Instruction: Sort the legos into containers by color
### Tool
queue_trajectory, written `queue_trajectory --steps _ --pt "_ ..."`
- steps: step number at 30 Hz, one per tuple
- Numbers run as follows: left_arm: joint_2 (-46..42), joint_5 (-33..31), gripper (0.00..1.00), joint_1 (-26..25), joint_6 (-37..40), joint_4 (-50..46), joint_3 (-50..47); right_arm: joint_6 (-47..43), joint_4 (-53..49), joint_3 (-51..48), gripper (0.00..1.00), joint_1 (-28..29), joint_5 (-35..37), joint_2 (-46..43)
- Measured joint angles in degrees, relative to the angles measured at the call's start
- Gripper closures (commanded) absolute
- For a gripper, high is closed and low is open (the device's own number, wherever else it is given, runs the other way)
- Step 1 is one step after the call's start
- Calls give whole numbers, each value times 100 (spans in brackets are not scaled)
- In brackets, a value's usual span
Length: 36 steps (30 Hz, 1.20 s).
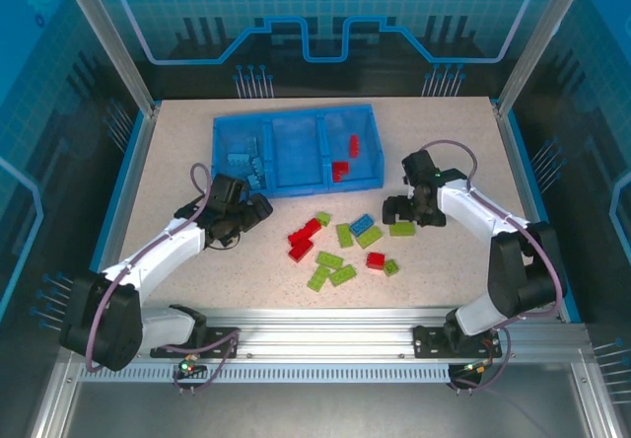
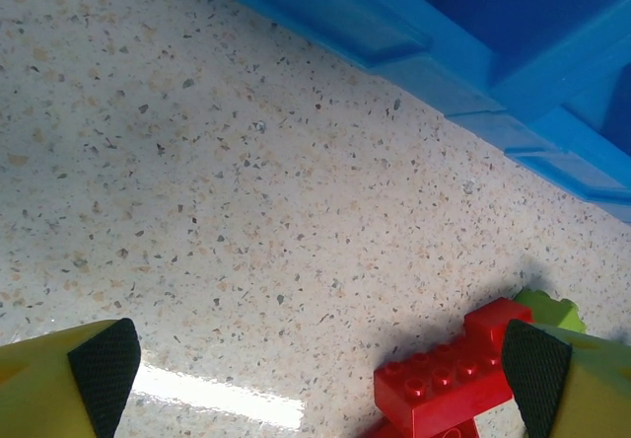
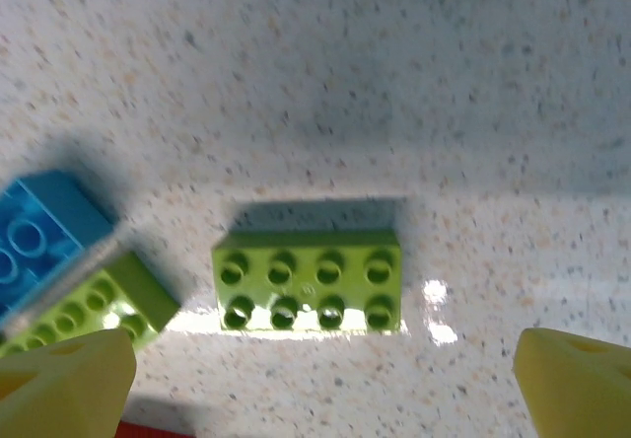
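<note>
The blue tray (image 1: 296,183) lies at the back of the table with three containers side by side. Its left container holds light blue legos (image 1: 243,158), its right one red legos (image 1: 345,156). Loose red (image 1: 304,237), green (image 1: 329,260) and blue (image 1: 362,224) legos lie in front of it. My right gripper (image 3: 325,379) is open above a green brick (image 3: 308,282), which lies studs up ahead of its fingers (image 3: 69,389). My left gripper (image 2: 320,369) is open over bare table, with a red brick (image 2: 449,379) on the table well below and beyond its right pad (image 2: 537,369).
The tray's near wall (image 2: 473,53) runs across the top of the left wrist view. A blue brick (image 3: 39,236) and a second green one (image 3: 89,305) lie left of the right gripper. A green brick (image 2: 552,310) lies behind the red one.
</note>
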Motion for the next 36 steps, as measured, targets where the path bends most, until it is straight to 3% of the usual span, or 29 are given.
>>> queue_trajectory --steps 13,27,36 --pt "-15 81 1 -11 -2 118 -81 -26 234 -168 1 -184 -396 262" --pt "-15 79 1 -11 -2 125 -81 -164 205 61 11 11 -249 1049" --pt "-15 79 1 -11 -4 125 -81 -219 83 262 30 146 122 1344"
